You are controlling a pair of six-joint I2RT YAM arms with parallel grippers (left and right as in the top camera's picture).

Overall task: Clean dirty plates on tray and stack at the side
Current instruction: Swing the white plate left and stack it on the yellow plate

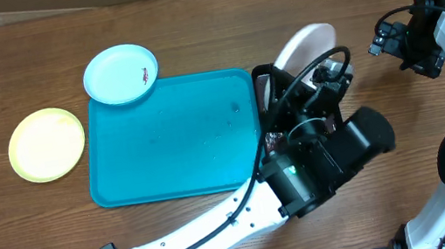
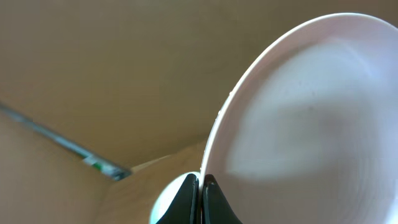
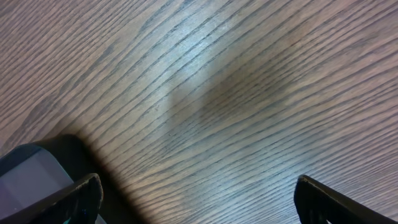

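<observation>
While the left gripper (image 2: 200, 188) pinches the white plate (image 1: 306, 44) right of the tray (image 1: 174, 154), the blue plate (image 1: 119, 74) overlaps its far-left corner and the yellow plate (image 1: 46, 144) lies left of it: three plates. Right gripper (image 3: 199, 194): spread wide, empty.

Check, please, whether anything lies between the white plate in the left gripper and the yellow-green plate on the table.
Only the flat turquoise plastic tray lies between the white round plastic plate, clamped in the left gripper, and the yellow-green round plate. The stained light-blue round plate sits at the tray's far-left corner, off that line.
</observation>
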